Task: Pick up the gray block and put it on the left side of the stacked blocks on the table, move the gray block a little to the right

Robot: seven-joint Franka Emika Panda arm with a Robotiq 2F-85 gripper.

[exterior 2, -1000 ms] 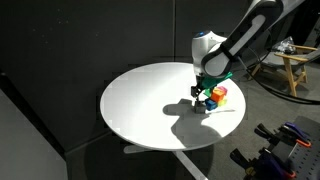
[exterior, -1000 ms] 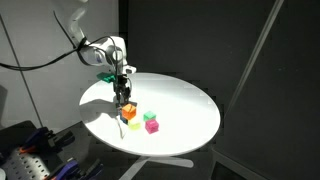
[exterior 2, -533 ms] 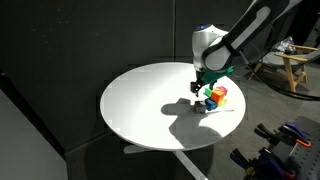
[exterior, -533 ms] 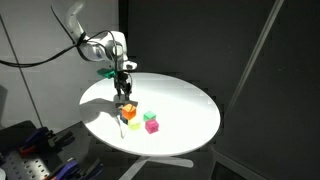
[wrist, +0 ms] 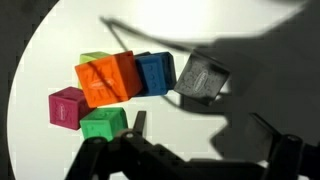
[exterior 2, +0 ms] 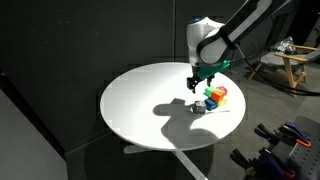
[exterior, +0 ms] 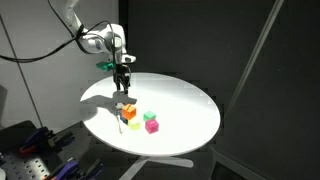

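Blocks are gathered in a small cluster on the round white table (wrist: 40,60), and the gray block (wrist: 203,77) is seen resting flat on the table at the edge of that cluster. In the wrist view the orange block (wrist: 107,80) serves as the landmark: a blue block (wrist: 155,73) lies directly against its right side, and the gray block is placed just beyond the blue one, further from the orange block, turned at an angle so that one corner is close to or touching the blue face. A pink block (wrist: 67,107) is set to the lower left of the orange block, a green block (wrist: 103,123) just below it, and a yellow-green one (wrist: 95,60) behind it. Whether any block sits on another cannot be told. The end effector (wrist: 195,150) is held above the cluster with its jaws spread wide and nothing between them. In an exterior view the end effector (exterior: 122,82) is seen raised clear above the orange block (exterior: 126,110).
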